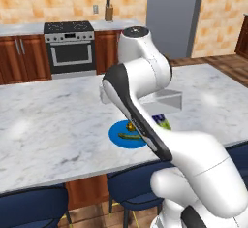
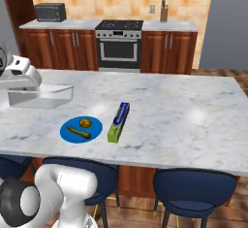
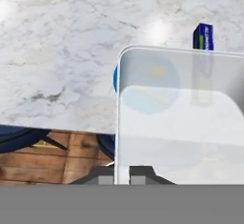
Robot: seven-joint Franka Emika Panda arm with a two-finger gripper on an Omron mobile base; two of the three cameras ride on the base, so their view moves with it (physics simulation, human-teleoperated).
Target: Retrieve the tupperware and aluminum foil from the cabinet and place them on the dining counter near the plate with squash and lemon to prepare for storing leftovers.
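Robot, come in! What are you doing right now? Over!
Gripper shut on tupperware, above dining counter. Aluminum foil down beside blue plate. Nothing in the way.

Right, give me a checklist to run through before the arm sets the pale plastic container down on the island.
1. Grip: gripper shut on the pale translucent rectangular tupperware: ok.
2. Container over the white-grey marble dining counter: ok.
3. Blue-and-lime aluminum foil carton already lying on the counter: ok.
4. Round blue plate with squash and lemon close by: ok.
5. Bare marble under the container: cannot tell.
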